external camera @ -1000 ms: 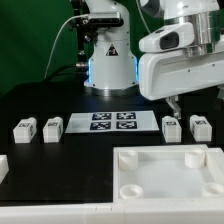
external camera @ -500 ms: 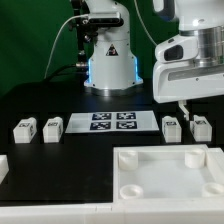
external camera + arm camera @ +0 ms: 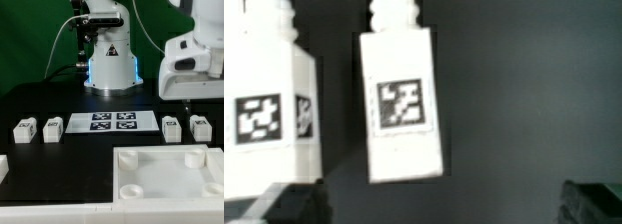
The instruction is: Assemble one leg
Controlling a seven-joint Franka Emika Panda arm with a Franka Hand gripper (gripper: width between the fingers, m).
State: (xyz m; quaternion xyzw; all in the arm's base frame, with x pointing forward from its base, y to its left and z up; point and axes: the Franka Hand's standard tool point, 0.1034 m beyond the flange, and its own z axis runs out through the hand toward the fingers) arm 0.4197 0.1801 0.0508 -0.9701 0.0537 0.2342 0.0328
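Note:
Four small white legs with tags lie on the black table: two at the exterior view's left [image 3: 24, 130] [image 3: 52, 127] and two at its right [image 3: 172, 128] [image 3: 200, 127]. My gripper [image 3: 187, 104] hangs above the right pair, apart from them. In the wrist view two legs show, one in the middle [image 3: 402, 105] and one at the edge [image 3: 269, 110]. The gripper [image 3: 438, 205] is open and empty, with its dark fingertips [image 3: 278, 205] spread wide and nothing between them.
The large white tray-like part with round sockets [image 3: 150, 185] lies at the front. The marker board [image 3: 112, 121] lies in the middle, behind it the robot base [image 3: 108, 60]. A white block edge [image 3: 3, 168] shows at the far left.
The arm has moved toward the exterior view's right and a little downward, now over the right pair of legs. The legs have not moved.

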